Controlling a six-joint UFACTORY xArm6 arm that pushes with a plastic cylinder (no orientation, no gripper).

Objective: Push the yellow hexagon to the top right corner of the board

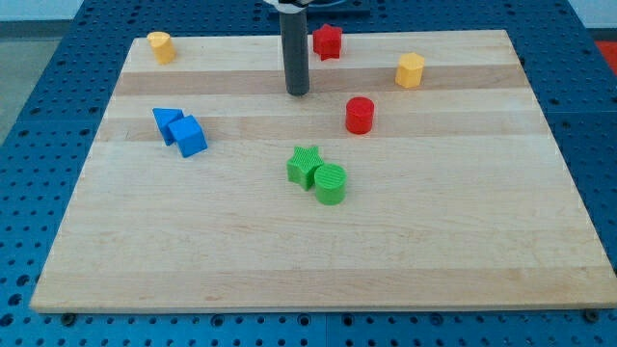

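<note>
The yellow hexagon (pixel 410 70) stands near the view's top right, some way in from the board's corner. My tip (pixel 298 93) rests on the board near the top middle, well to the left of the hexagon and slightly lower. A red star (pixel 328 41) is just up and right of the rod. A red cylinder (pixel 360 115) lies between the tip and the hexagon, lower down.
A second yellow block (pixel 160 46) sits at the top left corner. A blue triangle (pixel 167 122) and blue cube (pixel 189 136) touch at the left. A green star (pixel 306 165) and green cylinder (pixel 331 183) touch at the centre. The wooden board (pixel 463 241) lies on a blue pegboard.
</note>
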